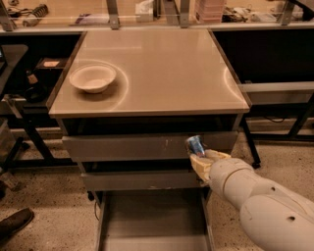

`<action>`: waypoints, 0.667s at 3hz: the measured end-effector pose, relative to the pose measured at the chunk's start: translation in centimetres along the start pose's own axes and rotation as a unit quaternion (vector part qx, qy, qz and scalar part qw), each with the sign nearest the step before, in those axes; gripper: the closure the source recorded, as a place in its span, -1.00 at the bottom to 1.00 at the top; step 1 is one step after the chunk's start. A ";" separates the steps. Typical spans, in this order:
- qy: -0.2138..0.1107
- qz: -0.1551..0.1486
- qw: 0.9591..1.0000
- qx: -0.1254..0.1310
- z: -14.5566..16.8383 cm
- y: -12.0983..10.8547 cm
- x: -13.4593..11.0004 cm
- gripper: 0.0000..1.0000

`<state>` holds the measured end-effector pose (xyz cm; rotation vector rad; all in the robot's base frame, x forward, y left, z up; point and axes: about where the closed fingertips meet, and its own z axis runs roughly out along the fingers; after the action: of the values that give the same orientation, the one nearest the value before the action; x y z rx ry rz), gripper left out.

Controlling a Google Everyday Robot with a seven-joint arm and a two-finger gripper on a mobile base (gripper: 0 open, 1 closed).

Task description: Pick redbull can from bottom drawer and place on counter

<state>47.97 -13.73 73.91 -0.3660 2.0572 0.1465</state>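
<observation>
The redbull can point(196, 145), small, blue and silver, is held upright in my gripper point(200, 158) in front of the upper grey drawer front, below the counter's front edge. The gripper is shut on the can, at the end of my white arm, which comes in from the lower right. The bottom drawer point(147, 218) stands pulled out below, its grey floor bare. The counter point(162, 68) is a glossy beige top above the drawers.
A white bowl point(92, 78) sits on the counter's left side. A cluttered bench point(147, 14) runs behind the counter. Dark shelving stands to the left and right. A shoe point(14, 223) shows on the floor at lower left.
</observation>
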 end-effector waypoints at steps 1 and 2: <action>-0.027 -0.014 0.999 0.023 -2.2 -2.2 -3.6 1.00; -0.057 -0.041 0.997 0.044 -4.1 -4.1 -8.3 1.00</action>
<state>49.60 -17.04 83.36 -0.3792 1.9258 0.0264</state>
